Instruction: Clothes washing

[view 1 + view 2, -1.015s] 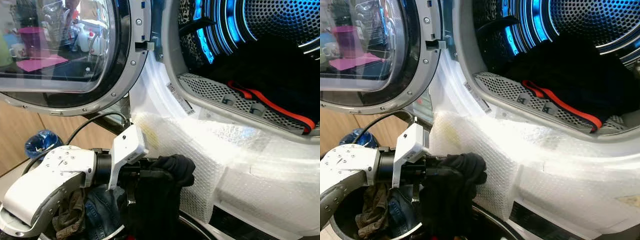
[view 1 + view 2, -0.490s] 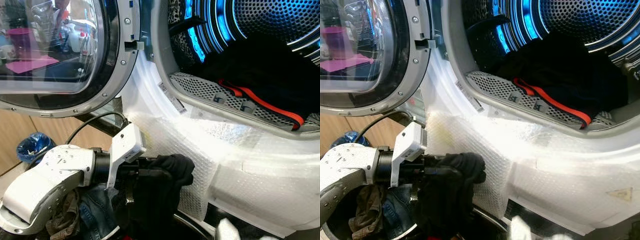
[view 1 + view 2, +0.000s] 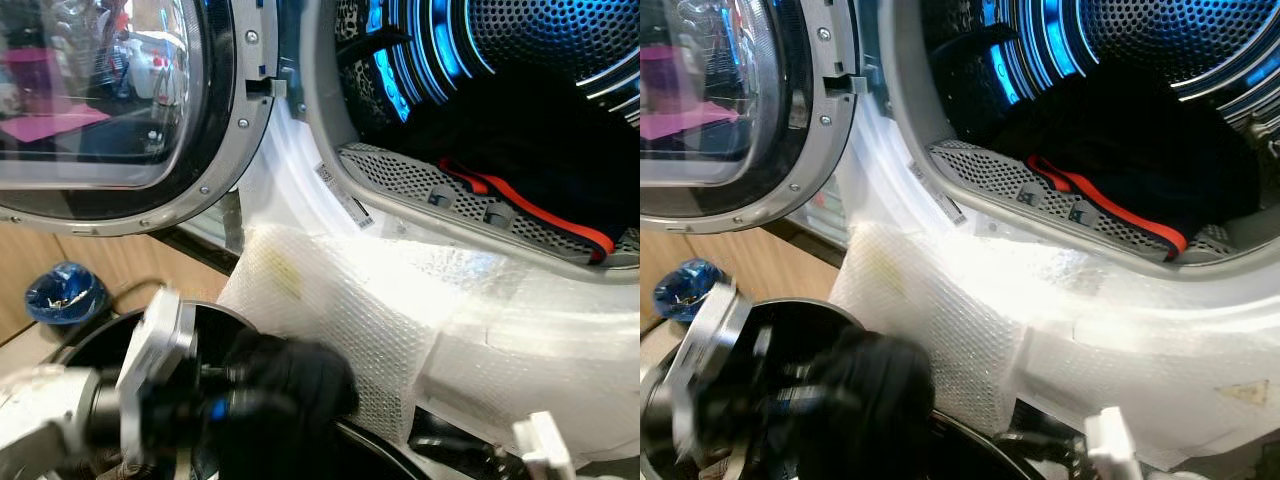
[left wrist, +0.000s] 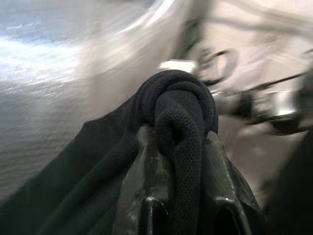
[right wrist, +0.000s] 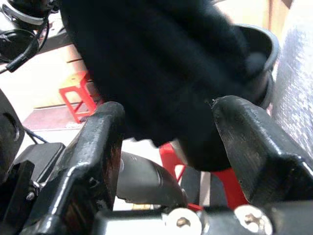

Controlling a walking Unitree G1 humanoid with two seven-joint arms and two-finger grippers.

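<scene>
My left gripper [image 4: 179, 139] is shut on a black knit garment [image 4: 178, 105], bunched in a thick fold between its fingers [image 4: 146, 161]. In the eye views that garment [image 3: 290, 385] hangs at the lower left, over a black laundry basket [image 3: 95, 340] and close to the washer's front. The left arm there is blurred. My right gripper [image 5: 166, 127] is open, its fingers [image 5: 100, 147] spread below the dark cloth [image 5: 161, 63] without clamping it. Its white wrist [image 3: 540, 450] shows at the bottom right. The washer drum [image 3: 540, 40] is lit blue and holds dark clothes with a red stripe [image 3: 525, 200].
The round washer door [image 3: 110, 90] stands open at the left. Bubble wrap [image 3: 400, 320] covers the washer's front below the opening. A small bin with a blue bag in it stands on the floor by a wooden panel. A red stool [image 5: 78, 93] stands farther off.
The left arm has moved to the left with the black garment and is now blurred. The right arm's wrist has come up at the bottom right.
</scene>
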